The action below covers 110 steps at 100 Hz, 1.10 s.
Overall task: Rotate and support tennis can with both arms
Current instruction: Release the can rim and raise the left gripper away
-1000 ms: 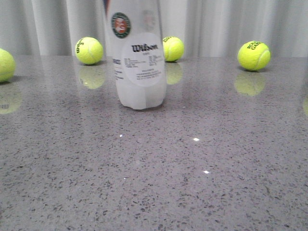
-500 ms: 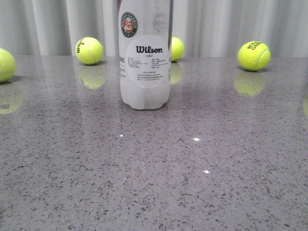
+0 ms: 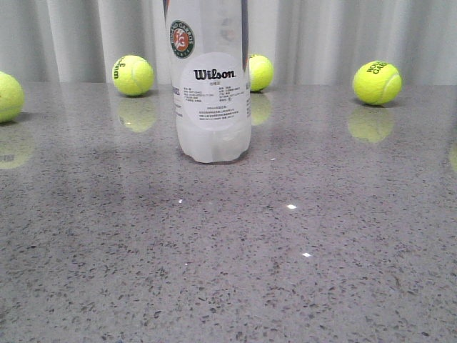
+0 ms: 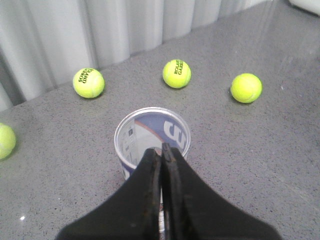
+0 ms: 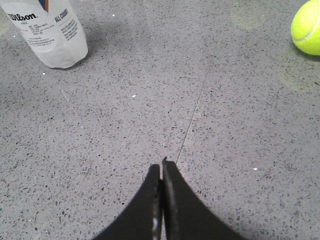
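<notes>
Counting from your front view: one tennis can (image 3: 213,93) at 12 o'clock, four tennis balls (image 3: 133,75); left gripper (image 4: 162,150) and right gripper (image 5: 161,166) fingers pressed together.

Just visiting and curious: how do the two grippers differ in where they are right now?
The left gripper sits at the open rim of the tennis can; the right gripper hangs over bare table, well away from the can. The left gripper looks down into the can; the right gripper sees its side. Both are shut.
</notes>
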{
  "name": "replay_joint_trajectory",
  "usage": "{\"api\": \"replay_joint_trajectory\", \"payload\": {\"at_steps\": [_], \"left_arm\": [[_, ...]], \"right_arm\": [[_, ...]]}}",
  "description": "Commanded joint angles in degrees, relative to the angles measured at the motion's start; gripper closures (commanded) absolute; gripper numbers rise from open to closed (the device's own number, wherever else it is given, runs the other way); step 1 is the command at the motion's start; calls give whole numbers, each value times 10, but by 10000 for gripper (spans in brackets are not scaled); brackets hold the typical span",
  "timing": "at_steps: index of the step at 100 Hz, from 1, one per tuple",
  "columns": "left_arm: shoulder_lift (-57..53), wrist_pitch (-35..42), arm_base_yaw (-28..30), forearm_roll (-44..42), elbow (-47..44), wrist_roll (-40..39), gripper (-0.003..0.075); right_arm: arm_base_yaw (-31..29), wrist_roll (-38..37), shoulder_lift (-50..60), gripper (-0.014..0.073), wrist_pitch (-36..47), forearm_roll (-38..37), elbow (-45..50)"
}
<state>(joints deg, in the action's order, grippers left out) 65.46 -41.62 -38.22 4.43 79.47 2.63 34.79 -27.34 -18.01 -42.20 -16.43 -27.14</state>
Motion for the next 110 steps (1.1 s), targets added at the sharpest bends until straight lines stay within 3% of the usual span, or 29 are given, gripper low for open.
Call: {"api": "replay_joint_trajectory", "payload": {"at_steps": [1,25,49,92,110], "left_arm": [[-50,113,-2,3,-58,-7,741],[-141,245,-3,5,-257,-7,741],[-235,345,-3,-3,-394,-5,741],[-320,353,4,-15,-530,-2,741],[-322,416,4,-4,-573,-2,741]], "right_arm": [[-4,2,-5,650,39,-15,-15],[-4,2,-5,650,39,-15,-15],[-4,2,-5,650,39,-15,-15],[-4,2,-5,650,39,-15,-15],[-4,2,-5,650,39,-15,-15]]}}
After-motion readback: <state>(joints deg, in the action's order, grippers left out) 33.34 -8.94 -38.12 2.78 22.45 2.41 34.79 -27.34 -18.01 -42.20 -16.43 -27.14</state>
